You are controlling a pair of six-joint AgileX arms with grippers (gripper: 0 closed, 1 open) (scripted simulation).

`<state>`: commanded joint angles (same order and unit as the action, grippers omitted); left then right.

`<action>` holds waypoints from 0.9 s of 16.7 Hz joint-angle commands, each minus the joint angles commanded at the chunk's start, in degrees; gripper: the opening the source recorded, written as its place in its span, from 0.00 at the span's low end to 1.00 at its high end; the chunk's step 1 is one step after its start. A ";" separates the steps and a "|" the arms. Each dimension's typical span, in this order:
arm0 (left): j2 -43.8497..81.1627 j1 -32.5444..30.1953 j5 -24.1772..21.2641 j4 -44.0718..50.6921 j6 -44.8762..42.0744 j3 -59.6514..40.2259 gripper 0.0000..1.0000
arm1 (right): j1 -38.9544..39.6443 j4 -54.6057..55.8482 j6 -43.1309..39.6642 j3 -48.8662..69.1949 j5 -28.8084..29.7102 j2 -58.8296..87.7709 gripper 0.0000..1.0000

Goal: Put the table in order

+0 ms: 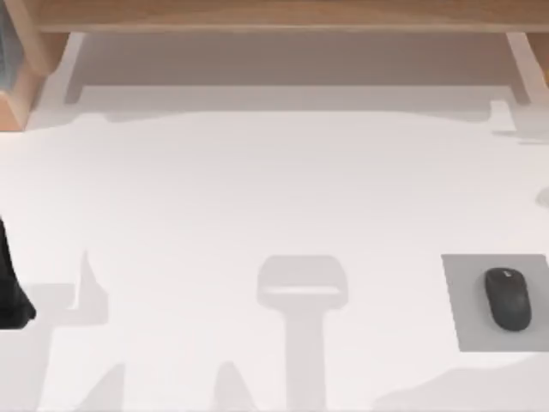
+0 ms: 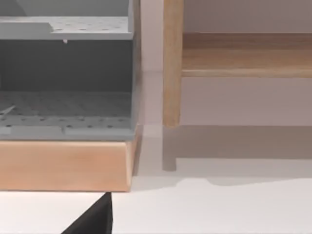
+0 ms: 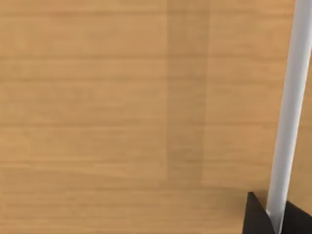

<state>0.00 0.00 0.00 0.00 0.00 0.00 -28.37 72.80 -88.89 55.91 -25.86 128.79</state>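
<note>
Table (image 1: 257, 189) lies white and wide below both arms. Mouse (image 1: 508, 298) sits on the grey mat (image 1: 467, 322) at its right edge, long way front to back, nearer the right arm. I cannot tell either hand's grip.

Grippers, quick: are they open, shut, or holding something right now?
Left gripper: at the table's left edge, cannot be told.
Right gripper: cannot be told.
</note>
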 joint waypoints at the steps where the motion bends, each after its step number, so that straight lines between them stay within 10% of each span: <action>1: 0.00 0.00 0.00 0.00 0.00 0.00 1.00 | 0.06 -0.03 0.00 0.06 0.04 0.04 0.00; 15: 0.00 0.00 0.00 0.00 0.00 0.00 1.00 | 3.39 -9.04 0.04 16.02 3.73 7.17 0.00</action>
<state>0.00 0.00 0.00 0.00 0.00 0.00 -24.98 63.76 -88.85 71.93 -22.13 135.97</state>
